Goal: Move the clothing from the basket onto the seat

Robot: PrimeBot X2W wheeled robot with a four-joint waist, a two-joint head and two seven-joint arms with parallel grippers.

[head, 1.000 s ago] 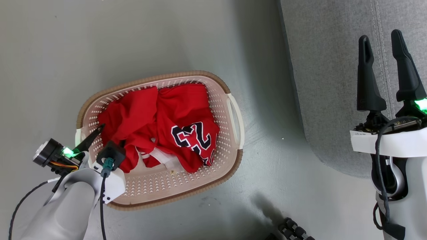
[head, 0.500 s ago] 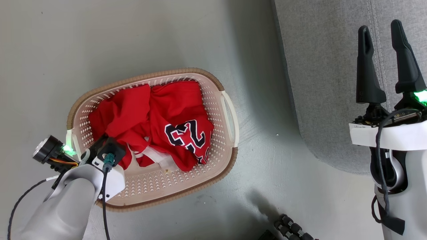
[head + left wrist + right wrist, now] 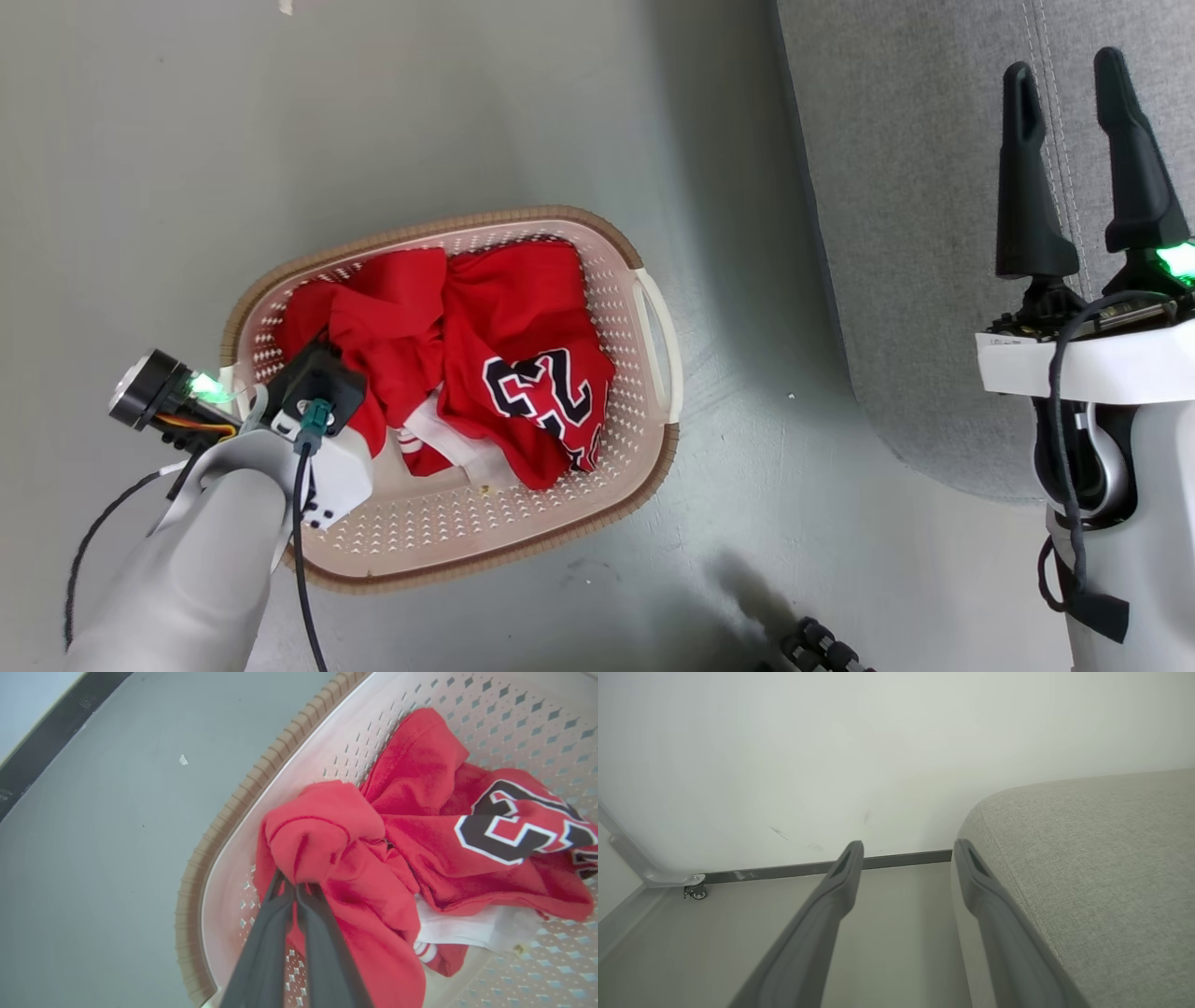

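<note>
The basket (image 3: 618, 308) stands on the grey floor with the clothing inside it. A plain red garment (image 3: 392, 317) lies at its left, and a red jersey (image 3: 532, 364) marked 23 lies to its right. In the left wrist view my left gripper (image 3: 295, 884) is shut on a bunched fold of the plain garment (image 3: 322, 830), close to the basket's rim (image 3: 224, 812), with the jersey (image 3: 504, 830) beyond. My right gripper (image 3: 1064, 70) is open and holds nothing, its fingers over the seat (image 3: 915, 233). The right wrist view has the same gripper (image 3: 909, 845) beside the seat's rounded edge (image 3: 1087, 858).
Bare grey floor lies between the basket and the seat. A dark ribbed object (image 3: 822, 649) sits at the bottom edge of the head view. A white wall with a dark baseboard (image 3: 906, 859) and a small caster (image 3: 696, 891) stand beyond the right gripper.
My left gripper has gone from open at the basket's left side to shut on the plain red garment, which has bunched up. The head camera shifted slightly. The right gripper stays open.
</note>
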